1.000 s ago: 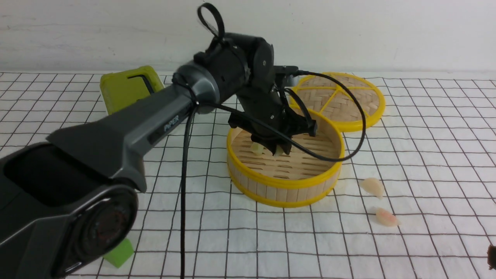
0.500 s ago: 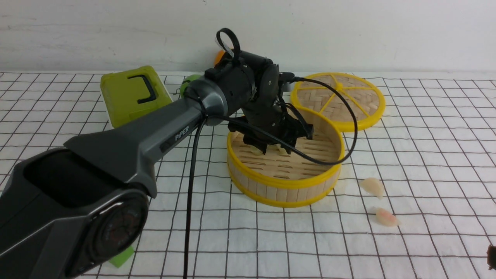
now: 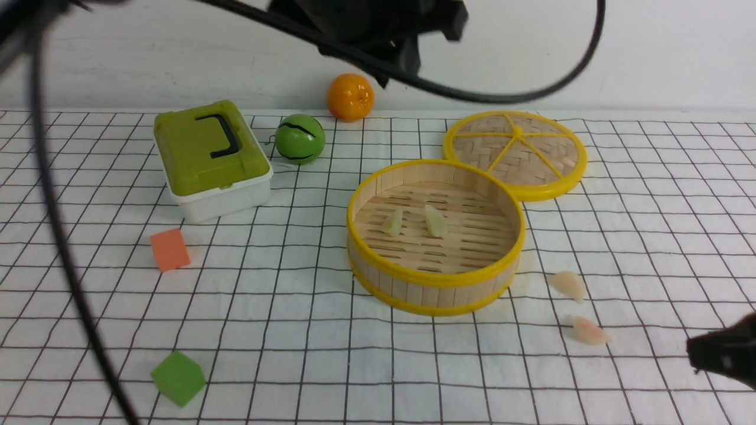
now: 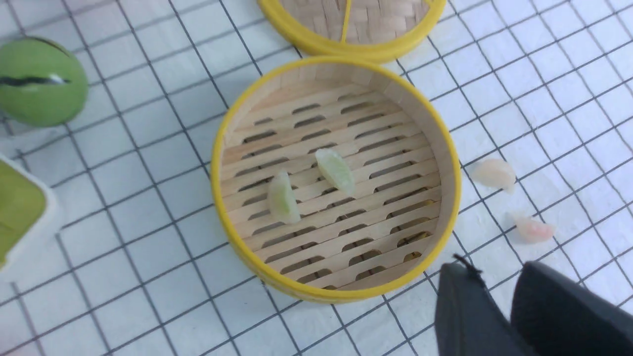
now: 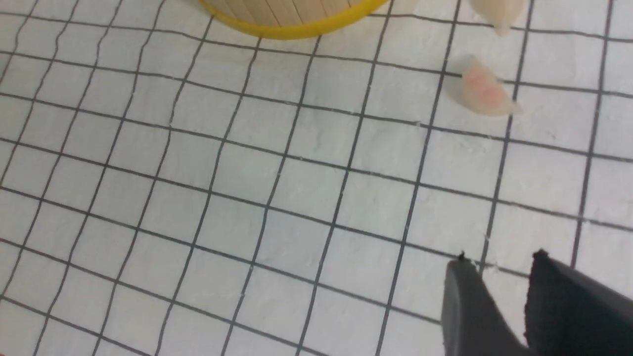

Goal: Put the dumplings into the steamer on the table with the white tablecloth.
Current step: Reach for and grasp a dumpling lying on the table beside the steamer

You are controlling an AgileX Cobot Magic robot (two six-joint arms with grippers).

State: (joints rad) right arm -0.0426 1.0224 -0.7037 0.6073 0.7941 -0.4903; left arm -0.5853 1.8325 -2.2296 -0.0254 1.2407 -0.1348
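Black left end effector [image 4: 497, 269] and right end effector [image 5: 500, 259], both narrowly parted, empty.

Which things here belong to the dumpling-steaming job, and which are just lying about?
Job: green dumplings, pink dumplings, steamer, woven lid, white tablecloth.
Lying about: green box, green ball, orange, orange cube, green cube.
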